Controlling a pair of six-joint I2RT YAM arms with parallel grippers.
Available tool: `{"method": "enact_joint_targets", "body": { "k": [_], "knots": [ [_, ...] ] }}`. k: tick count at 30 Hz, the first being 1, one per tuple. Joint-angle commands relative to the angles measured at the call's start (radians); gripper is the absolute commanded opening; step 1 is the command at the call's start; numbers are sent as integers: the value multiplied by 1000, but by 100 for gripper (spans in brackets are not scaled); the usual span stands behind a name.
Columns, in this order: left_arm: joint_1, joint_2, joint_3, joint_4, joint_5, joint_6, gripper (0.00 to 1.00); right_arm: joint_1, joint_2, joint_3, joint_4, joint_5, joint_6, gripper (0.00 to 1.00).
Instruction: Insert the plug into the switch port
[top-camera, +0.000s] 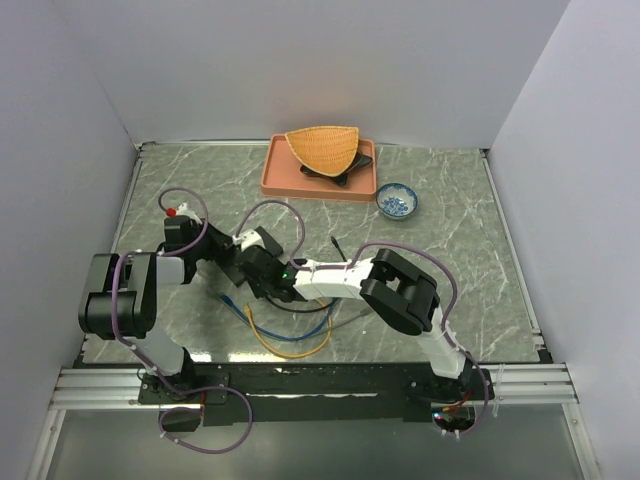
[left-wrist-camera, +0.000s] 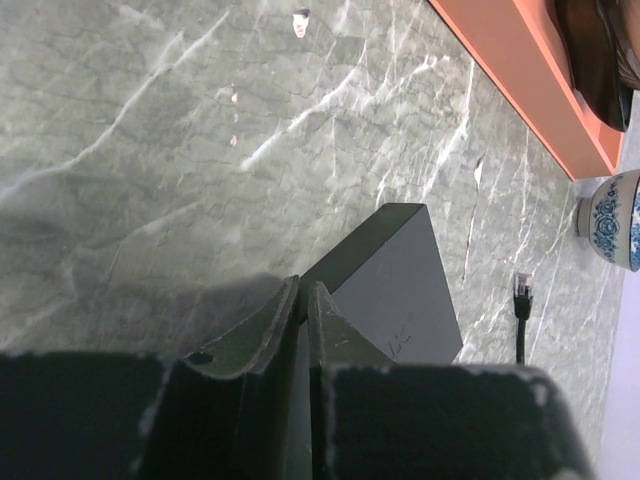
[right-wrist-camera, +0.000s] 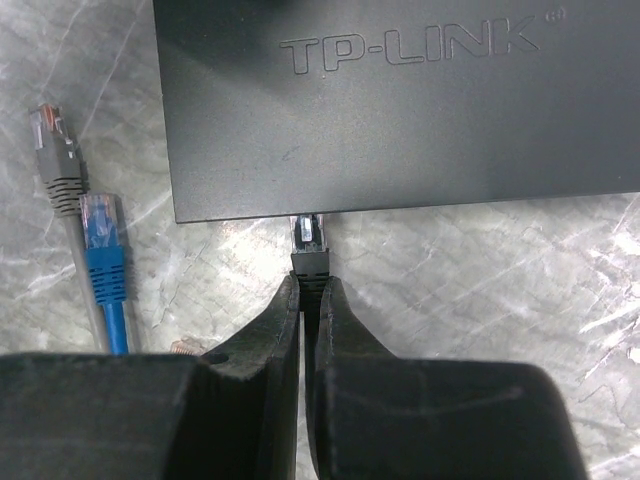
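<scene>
The switch (right-wrist-camera: 400, 100) is a flat black box marked TP-LINK that fills the top of the right wrist view. My right gripper (right-wrist-camera: 310, 282) is shut on a black plug (right-wrist-camera: 310, 258). The plug's clear tip touches the switch's near edge, where the ports face. In the left wrist view a corner of the switch (left-wrist-camera: 400, 285) lies just beyond the fingers of my left gripper (left-wrist-camera: 302, 287), which are still closing. In the top view both grippers meet at the table's middle left and hide the switch.
A grey plug (right-wrist-camera: 55, 150) and a blue plug (right-wrist-camera: 105, 250) lie left of the right gripper. Yellow and blue cables (top-camera: 290, 345) loop near the front edge. An orange tray (top-camera: 320, 175) with a wicker basket (top-camera: 322, 147) stands at the back beside a blue-patterned bowl (top-camera: 397, 201). A loose black plug (left-wrist-camera: 520, 290) lies nearby.
</scene>
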Motion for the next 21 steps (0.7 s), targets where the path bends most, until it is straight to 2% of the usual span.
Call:
{"method": "enact_joint_targets", "body": {
  "k": [1, 4, 13, 21],
  "knots": [
    [-26, 57, -5, -195, 135, 16, 13, -40, -60, -27, 233, 49, 0, 0],
    [-27, 77, 28, -261, 148, 39, 2, -40, -86, -78, 238, 54, 0, 0],
    [-44, 35, 31, -387, 123, 38, 1, -58, -153, -170, 226, 59, 20, 0],
    [-113, 64, 55, -419, 120, 38, 1, -72, -107, -94, 224, -12, -38, 0]
  ]
}}
